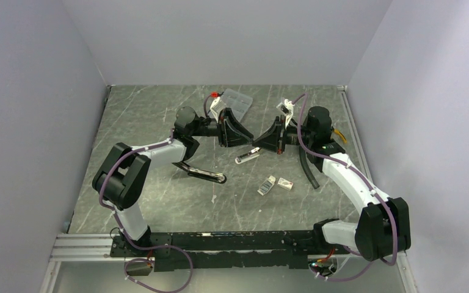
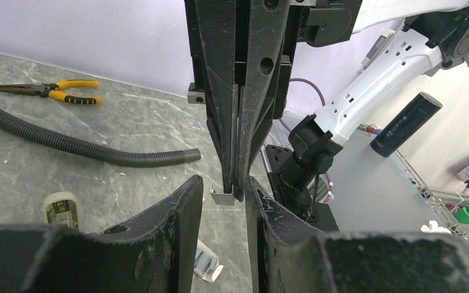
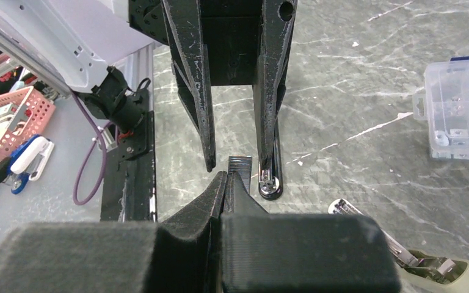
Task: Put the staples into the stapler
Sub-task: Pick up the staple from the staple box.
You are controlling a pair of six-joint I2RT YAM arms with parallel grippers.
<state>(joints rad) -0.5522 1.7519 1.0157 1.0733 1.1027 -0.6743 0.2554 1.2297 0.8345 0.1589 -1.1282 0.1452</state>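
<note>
Closest in, both arms rise from a black rail (image 1: 232, 247) at the near edge of the grey marbled tabletop (image 1: 159, 201). Just beyond, right of centre, lies a small white cardboard box (image 1: 286, 183) in two pieces side by side, the one further right bearing a red mark. Left of centre, under the left forearm, sits a black curved bar with a shiny edge (image 1: 203, 173); what it is cannot be told. A black corrugated hose (image 1: 308, 171) lies off to the right. Further in, near the table's middle, a pale-bodied stapler (image 1: 247, 157) rests on the surface with its silvery metal channel showing along the top. Above it the two grippers meet tip to tip. The right gripper (image 3: 227, 174) has its fingers pressed together, pinching a thin silvery strip of staples (image 2: 221, 197) that juts from the tip, clear of the table and apart from the stapler. The left gripper (image 2: 223, 181) has its fingers spread, one on either side of that tip and strip, with a gap showing on both sides. Yellow-handled pliers (image 2: 49, 90) lie beyond the hose, and a clear plastic compartment case (image 1: 237, 101) sits near the far wall.
</note>
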